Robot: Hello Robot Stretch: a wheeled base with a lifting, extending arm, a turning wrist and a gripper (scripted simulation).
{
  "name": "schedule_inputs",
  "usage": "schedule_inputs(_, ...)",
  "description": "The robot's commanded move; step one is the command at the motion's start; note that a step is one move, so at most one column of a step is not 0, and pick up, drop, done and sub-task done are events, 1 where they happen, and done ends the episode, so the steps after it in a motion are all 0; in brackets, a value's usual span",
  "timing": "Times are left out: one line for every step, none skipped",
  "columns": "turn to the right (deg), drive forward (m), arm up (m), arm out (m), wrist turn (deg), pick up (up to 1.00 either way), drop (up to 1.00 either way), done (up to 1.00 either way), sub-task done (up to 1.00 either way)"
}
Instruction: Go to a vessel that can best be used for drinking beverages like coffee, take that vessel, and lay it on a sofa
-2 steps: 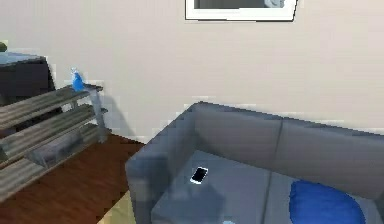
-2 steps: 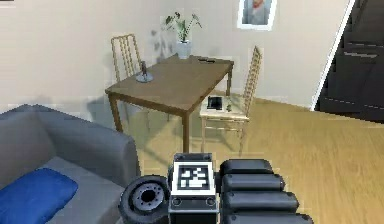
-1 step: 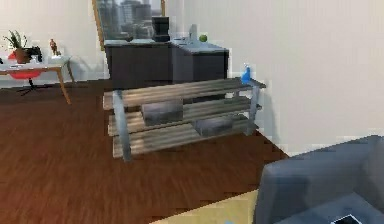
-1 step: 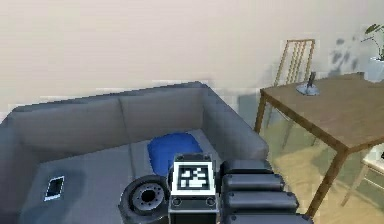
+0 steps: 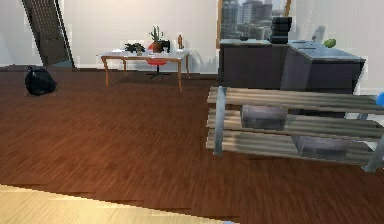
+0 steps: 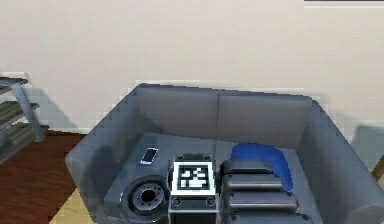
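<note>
The tool (image 6: 146,198) is at the sofa (image 6: 250,115) seat — grip and load I cannot tell. Anything released near the edge may roll off.

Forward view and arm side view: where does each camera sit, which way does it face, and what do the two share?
Forward view: on the robot, facing ahead and somewhat down across the wood floor to a far table, with a shelf at its right.
Arm side view: on the robot's body, facing out sideways at a grey sofa; the arm, its marker and the gripper show against the seat.
Shared: the shelf seems to show again at the arm side view's left edge.
</note>
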Motion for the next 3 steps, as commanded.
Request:
schedule_inputs(0.0,0.0,0.0,0.48,0.0,0.0,0.0,0.0,0.0)
schedule_inputs(0.0,0.0,0.0,0.0,45.0,0.0,0.0,0.0,0.0)
schedule_inputs(0.0,0.0,0.0,0.0,45.0,0.0,0.0,0.0,0.0)
